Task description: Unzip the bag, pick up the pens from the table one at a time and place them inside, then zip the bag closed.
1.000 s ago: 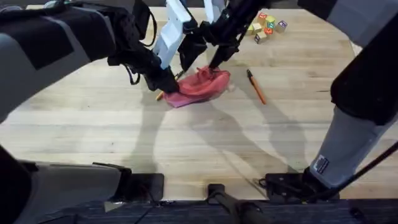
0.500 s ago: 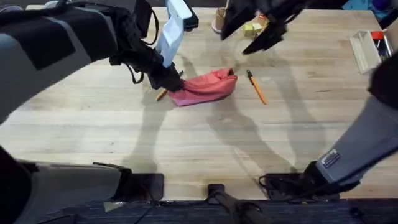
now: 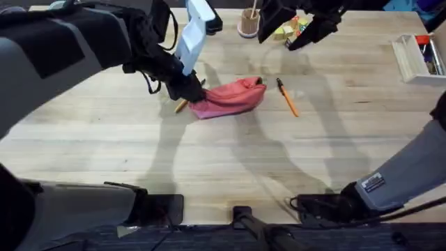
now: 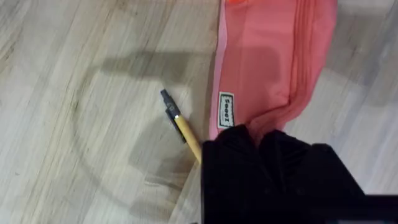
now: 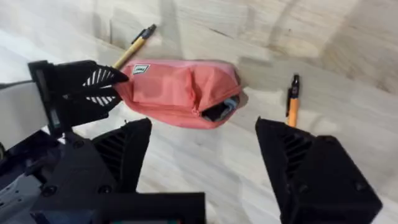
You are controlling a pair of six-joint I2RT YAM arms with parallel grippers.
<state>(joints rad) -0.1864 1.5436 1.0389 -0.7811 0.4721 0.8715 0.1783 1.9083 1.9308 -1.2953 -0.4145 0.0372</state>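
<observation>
Table point(image 3: 209, 174): light wooden planks; carries all items listed below.
Bag point(image 3: 230, 97): pink fabric pouch lying flat on the far half of the table, near the middle of its width. One end carries a small white label point(image 4: 225, 111). The zipper line point(image 4: 303, 46) runs along its length. At the end away from the label, the right wrist view shows a dark gap point(image 5: 219, 111) in the fabric, so the pouch is partly open there.
Left gripper point(image 3: 189, 92): down at the labelled end of the bag, clamped on the fabric; in the left wrist view the pink material bunches into the black fingers point(image 4: 249, 149).
Yellow pen point(image 4: 183, 127): lies on the table just beside the labelled end of the bag, its dark tip and clip pointing away from the gripper, its other end hidden under the fingers in the left wrist view. In the overhead view both ends show, one on each side of the gripper.
Orange pen point(image 3: 286, 96): lies on the table near the other end of the bag, apart from it, dark end toward the far edge.
Right gripper point(image 3: 293, 24): raised above the far edge of the table, well apart from bag and pens. Fingers point(image 5: 314, 168) spread wide, nothing between them.
Cup point(image 3: 248, 22): at the far edge, holding a thin stick.
Coloured blocks point(image 3: 291, 29): at the far edge, next to the cup.
White tray point(image 3: 412, 59): near the far right corner.
</observation>
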